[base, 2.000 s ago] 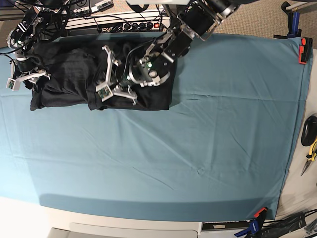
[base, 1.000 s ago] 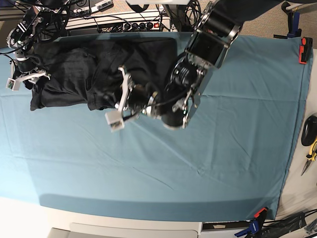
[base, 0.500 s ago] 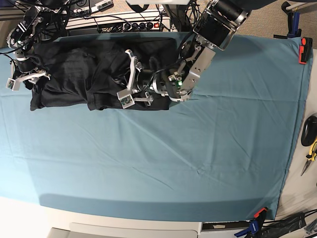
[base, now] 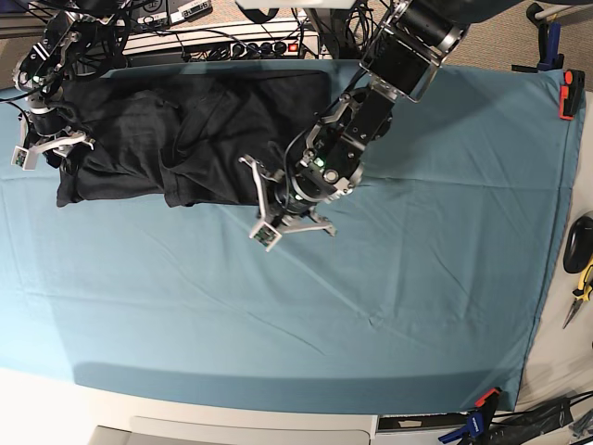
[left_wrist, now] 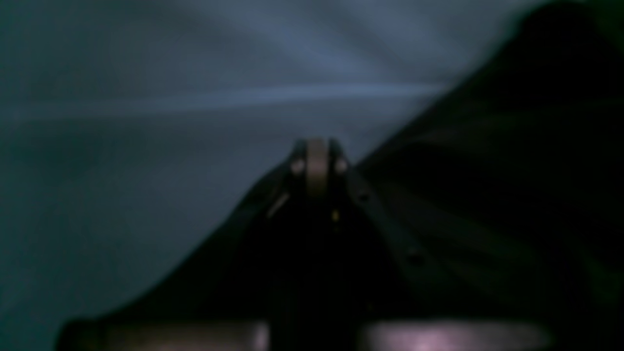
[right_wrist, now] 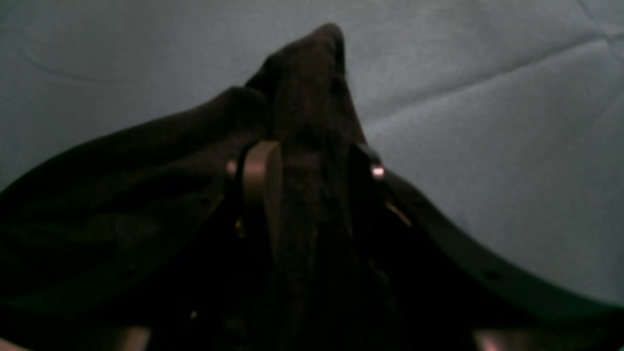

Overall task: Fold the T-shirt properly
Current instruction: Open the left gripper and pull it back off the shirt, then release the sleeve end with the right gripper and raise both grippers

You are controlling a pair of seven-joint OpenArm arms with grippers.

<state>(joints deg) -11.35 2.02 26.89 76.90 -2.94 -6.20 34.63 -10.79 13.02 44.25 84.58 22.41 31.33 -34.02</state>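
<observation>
lying with its long axis left to right across the far left of the teal cloth point(base: 389, 278) on the surface, the shirt point(base: 157, 139) is a rumpled dark band, no print showing. the right gripper point(right_wrist: 312, 165) has its fingers point(right_wrist: 258, 170) part open and empty above the shirt's left end, while the left gripper point(left_wrist: 317, 161), blurred, has its fingers pressed together with nothing visibly between them, just off the shirt's near right edge over the cloth. clamps point(base: 567, 93) pin the cloth's right edge, and pliers point(base: 582, 292) lie beyond it.
</observation>
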